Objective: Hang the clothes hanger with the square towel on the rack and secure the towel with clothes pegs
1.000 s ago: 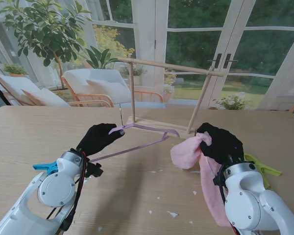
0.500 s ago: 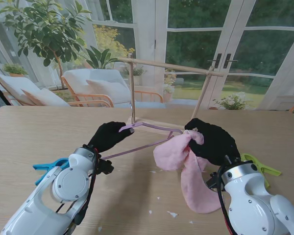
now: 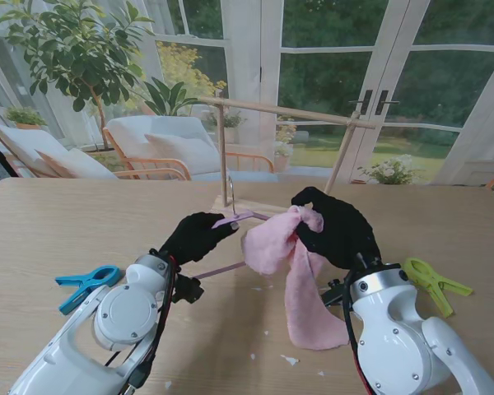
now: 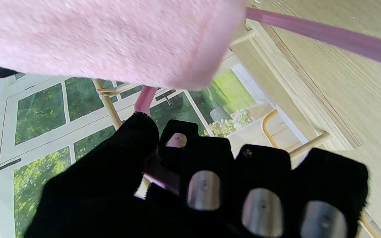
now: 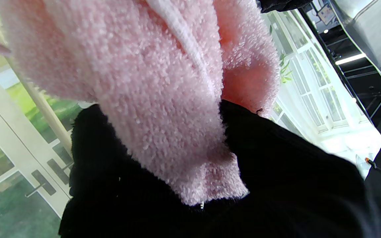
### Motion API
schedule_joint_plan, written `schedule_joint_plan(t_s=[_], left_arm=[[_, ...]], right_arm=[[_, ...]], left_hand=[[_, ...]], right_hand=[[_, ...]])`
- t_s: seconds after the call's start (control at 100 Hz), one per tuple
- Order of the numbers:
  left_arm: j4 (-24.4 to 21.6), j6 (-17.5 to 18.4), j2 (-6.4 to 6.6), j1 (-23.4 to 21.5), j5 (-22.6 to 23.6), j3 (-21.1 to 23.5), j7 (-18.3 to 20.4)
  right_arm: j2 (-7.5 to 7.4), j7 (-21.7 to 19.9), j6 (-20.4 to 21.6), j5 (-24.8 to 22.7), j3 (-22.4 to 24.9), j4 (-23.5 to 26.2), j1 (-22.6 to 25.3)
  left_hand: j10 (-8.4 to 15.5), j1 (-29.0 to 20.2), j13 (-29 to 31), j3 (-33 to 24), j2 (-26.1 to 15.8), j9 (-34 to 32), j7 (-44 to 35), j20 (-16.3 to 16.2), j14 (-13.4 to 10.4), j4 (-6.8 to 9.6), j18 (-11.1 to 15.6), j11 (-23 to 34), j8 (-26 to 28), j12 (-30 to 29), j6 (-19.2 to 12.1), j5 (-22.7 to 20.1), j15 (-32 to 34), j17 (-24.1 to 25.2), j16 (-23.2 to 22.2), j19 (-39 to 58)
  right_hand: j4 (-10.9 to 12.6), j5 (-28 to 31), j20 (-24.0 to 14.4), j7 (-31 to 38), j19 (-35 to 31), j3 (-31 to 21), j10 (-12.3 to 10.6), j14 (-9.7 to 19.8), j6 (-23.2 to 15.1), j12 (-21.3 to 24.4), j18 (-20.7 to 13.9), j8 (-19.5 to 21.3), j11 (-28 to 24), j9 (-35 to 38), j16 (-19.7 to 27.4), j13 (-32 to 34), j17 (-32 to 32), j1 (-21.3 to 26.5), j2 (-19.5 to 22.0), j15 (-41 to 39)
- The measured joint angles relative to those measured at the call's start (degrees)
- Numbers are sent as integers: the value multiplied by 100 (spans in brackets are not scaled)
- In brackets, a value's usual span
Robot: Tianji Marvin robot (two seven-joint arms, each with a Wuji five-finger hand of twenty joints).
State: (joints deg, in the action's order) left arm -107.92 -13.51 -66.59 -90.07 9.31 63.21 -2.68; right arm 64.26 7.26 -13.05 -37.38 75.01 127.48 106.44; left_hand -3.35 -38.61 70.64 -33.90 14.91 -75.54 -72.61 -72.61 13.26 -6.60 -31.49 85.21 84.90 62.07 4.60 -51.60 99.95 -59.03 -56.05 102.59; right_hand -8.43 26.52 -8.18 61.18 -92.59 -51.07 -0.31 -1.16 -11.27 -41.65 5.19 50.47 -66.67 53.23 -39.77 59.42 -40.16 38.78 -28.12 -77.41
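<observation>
The left hand (image 3: 199, 236), at center-left of the stand's view, grips the hanger (image 3: 240, 217) by its top. The right hand (image 3: 336, 228), center-right, clutches the pink towel (image 3: 290, 271), which is bunched and fluffy, one end dangling to the table (image 3: 82, 222). I judge draping is underway; next the towel must spread over the hanger before hanging on the rack (image 3: 286, 113), upper center.

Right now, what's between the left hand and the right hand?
In the stand view, the pink towel bunches between the left hand and right hand, held up in front of the purple hanger that the left hand grips.
</observation>
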Motion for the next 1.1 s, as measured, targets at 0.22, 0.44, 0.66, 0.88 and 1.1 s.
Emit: schedule_joint_plan(t_s=[0.22,0.44,0.66,0.88,1.1], left_arm=[[-264,-223,-27,-108,-382,24,18],[-540,-495,-58,-214,-719,62,22],[-745,-689,-84,-268,-912,95,22],[-857,-814,-97,-273,-1042,74,16],[-934,-998,-100,-274,-1093,33,68]], right_arm=[[87,556,-21,67,-399,-289,-175],[202,1069,-67,45,-755,-647,-317],[244,1134,-91,-3,-892,-842,-368],[243,1153,-88,-105,-1012,-1020,-475],[290,1496,-171,-110,-1189,-1230,-672]], left_hand=[[-16,-79,0,290,-149,2,0,0,14,0,-6,-68,13,19,36,59,1,0,-4,0],[-83,-184,0,483,-220,2,0,0,88,0,-75,-132,29,74,103,74,1,1,-4,0],[-117,-247,0,561,-282,6,1,0,112,0,-96,-164,32,80,158,127,2,2,-4,0],[-141,-252,0,566,-303,7,1,0,132,0,-153,-202,45,94,176,130,2,9,-4,0],[-169,-354,0,838,-441,22,7,0,157,0,-156,-240,62,152,224,191,2,13,-5,0]], right_hand=[[1,0,0,7,-14,0,7,-42,68,0,55,1,0,3,0,2,-1,2,0,-1],[1,0,2,67,-18,-3,7,-60,154,10,68,1,0,65,0,12,-16,2,-2,3],[1,0,30,298,-29,-15,8,-122,298,243,148,-347,80,198,97,149,-151,2,-23,158],[1,117,43,609,-30,-112,23,-191,367,640,258,-988,275,431,320,357,-326,1,-232,496],[1,135,45,899,-26,-226,54,-203,497,930,291,-1427,361,590,441,495,-487,-6,-362,736]])
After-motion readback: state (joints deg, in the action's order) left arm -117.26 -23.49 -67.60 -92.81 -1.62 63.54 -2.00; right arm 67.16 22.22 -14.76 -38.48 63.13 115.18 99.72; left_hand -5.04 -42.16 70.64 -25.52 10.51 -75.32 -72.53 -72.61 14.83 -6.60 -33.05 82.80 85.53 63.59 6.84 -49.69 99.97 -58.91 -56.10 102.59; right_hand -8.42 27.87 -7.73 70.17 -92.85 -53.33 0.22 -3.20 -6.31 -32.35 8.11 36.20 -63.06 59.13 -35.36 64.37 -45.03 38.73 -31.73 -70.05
